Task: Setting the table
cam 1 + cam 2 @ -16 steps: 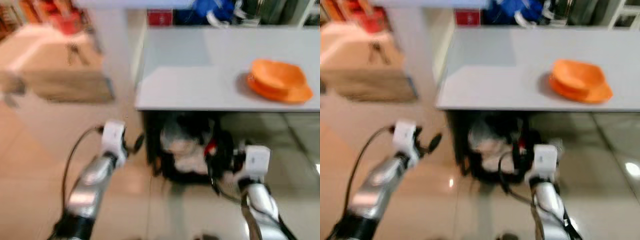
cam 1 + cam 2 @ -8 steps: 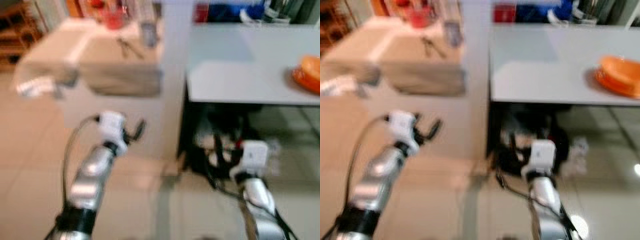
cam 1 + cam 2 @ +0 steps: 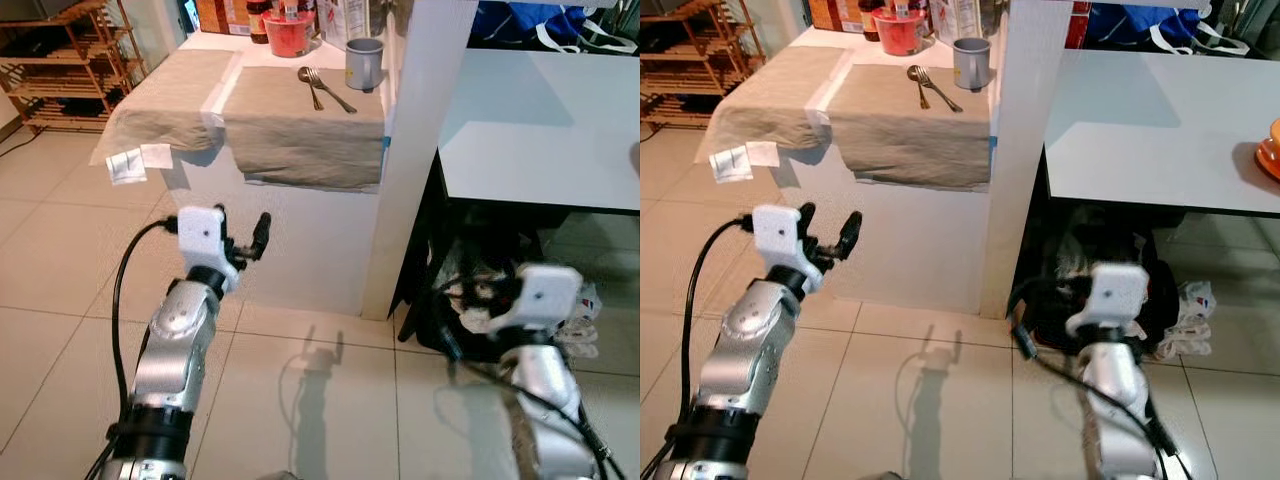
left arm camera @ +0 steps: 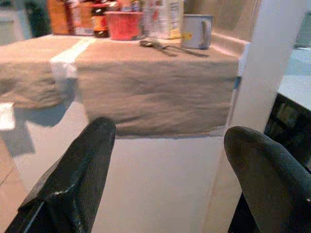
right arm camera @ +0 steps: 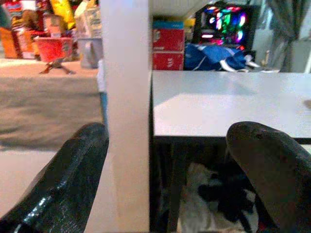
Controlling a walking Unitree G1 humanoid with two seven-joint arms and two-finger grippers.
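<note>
A counter draped with a beige cloth [image 3: 300, 125] carries a spoon and fork [image 3: 325, 88], a grey mug [image 3: 364, 62] and a red bowl [image 3: 288, 35]. At the right edge, an orange bowl [image 3: 1272, 150] sits on the grey table [image 3: 540, 140]. My left gripper [image 3: 243, 235] is held up in front of the counter's side, open and empty; the left wrist view looks between its fingers [image 4: 73, 184] at the cloth. My right gripper [image 5: 167, 131] is open too, low before the white pillar [image 5: 124, 111] and the table edge.
A white pillar [image 3: 415, 150] stands between counter and table. Dark bags and cables [image 3: 480, 290] lie under the table. A wooden shelf [image 3: 70, 70] stands at the far left. Bottles and boxes [image 3: 240, 12] line the counter's back. Tiled floor [image 3: 60, 280] lies open to the left.
The whole view has swung left: the counter with cutlery moved toward the middle, the mug came into sight and the orange bowl slid to the right edge. Both arms have moved too and risen a little.
</note>
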